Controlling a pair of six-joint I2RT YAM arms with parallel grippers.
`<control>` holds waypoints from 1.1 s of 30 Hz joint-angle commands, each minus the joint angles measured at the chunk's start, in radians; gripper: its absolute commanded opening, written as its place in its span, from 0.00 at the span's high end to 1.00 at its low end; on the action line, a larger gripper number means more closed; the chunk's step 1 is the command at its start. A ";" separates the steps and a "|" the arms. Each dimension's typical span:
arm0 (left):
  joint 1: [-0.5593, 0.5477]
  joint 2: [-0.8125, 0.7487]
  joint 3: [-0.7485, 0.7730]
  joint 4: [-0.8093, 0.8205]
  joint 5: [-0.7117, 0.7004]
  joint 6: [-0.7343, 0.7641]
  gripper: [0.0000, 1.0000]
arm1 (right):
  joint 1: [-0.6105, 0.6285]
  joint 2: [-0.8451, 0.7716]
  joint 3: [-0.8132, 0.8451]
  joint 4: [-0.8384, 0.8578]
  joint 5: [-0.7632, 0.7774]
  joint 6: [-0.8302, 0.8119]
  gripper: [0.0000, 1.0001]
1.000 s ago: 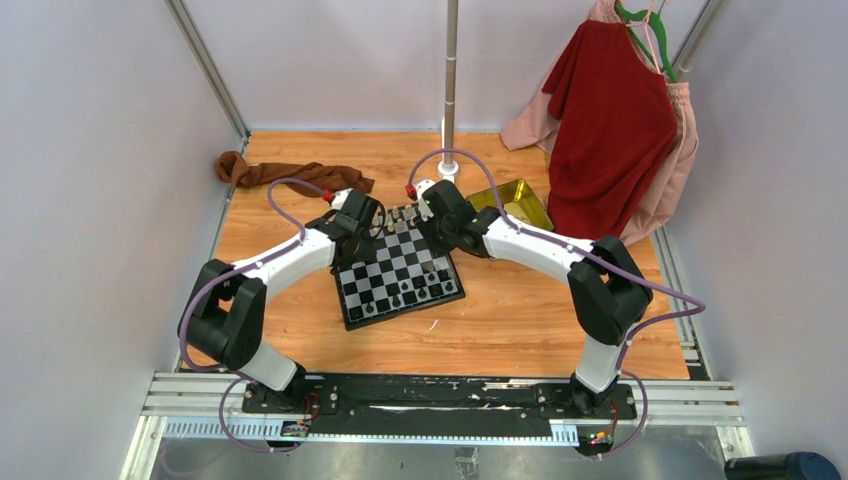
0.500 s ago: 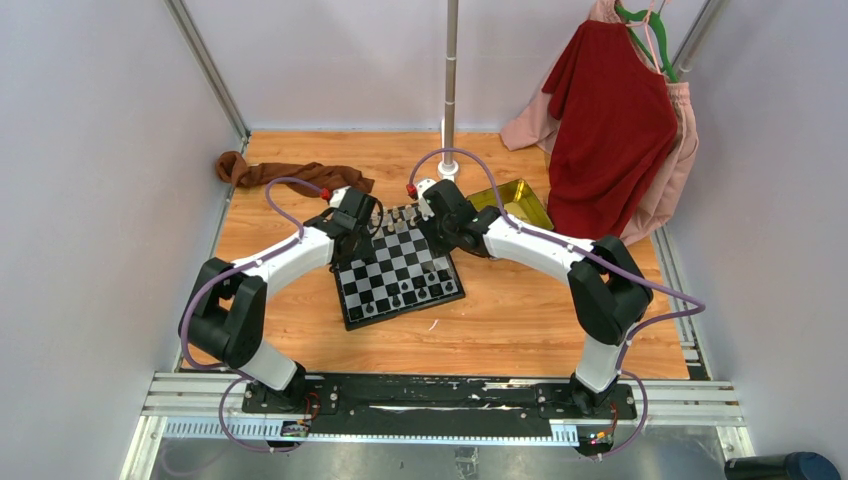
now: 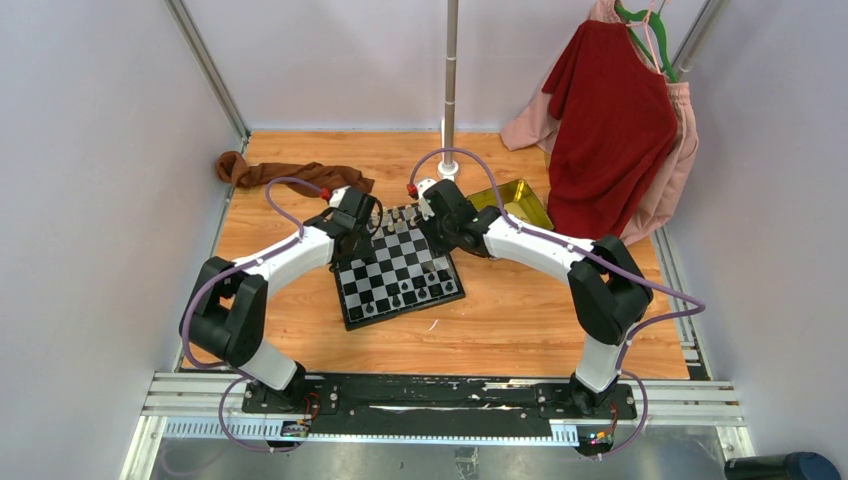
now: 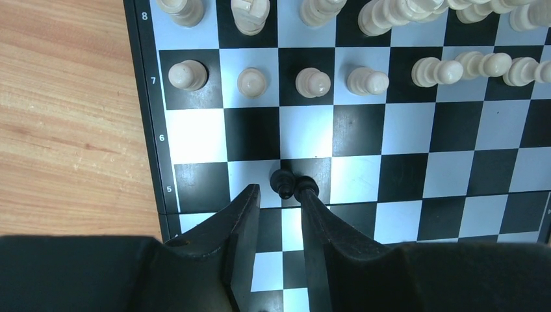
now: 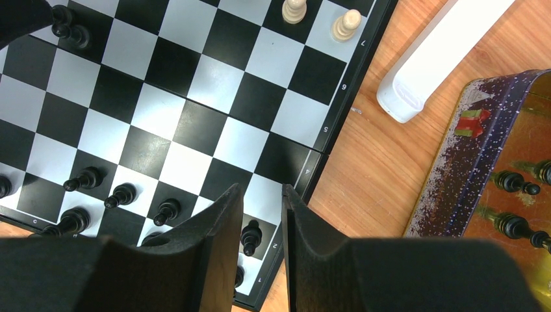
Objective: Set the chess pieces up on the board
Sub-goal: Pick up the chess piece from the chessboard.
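Note:
The checkered board [image 3: 400, 272] lies between both arms. In the left wrist view cream pieces [image 4: 312, 82] fill the ranks marked 7 and 8 of the board [image 4: 364, 130]. My left gripper [image 4: 278, 190] is open low over rank 5. A small black piece [image 4: 284, 183] sits at its right fingertip [image 4: 305, 190], apart from the left finger. My right gripper [image 5: 258, 195] is open and empty above the corner of the board [image 5: 195, 84]. A black pawn [image 5: 250, 235] stands below its gap, and other black pieces [image 5: 120, 194] stand along that edge.
The yellow-gold tin [image 5: 468, 162] lies right of the board with black pieces [image 5: 516, 226] in it; it also shows in the top view [image 3: 515, 203]. A white rounded object [image 5: 429, 58] lies beside the board. A brown cloth [image 3: 290, 175], a pole [image 3: 451, 80] and hanging clothes [image 3: 610, 120] are behind.
My left gripper shifted slightly and is still moving slowly. The right arm has not moved.

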 commanded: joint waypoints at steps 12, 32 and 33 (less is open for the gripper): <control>0.019 0.047 0.021 0.013 0.010 0.021 0.68 | -0.013 0.021 -0.005 -0.008 -0.010 0.017 0.67; 0.020 0.005 -0.022 -0.004 0.000 0.025 1.00 | -0.013 0.018 -0.008 -0.008 -0.010 0.026 0.67; 0.020 -0.008 -0.028 -0.006 -0.005 0.025 1.00 | -0.013 0.017 -0.007 -0.007 -0.009 0.027 0.67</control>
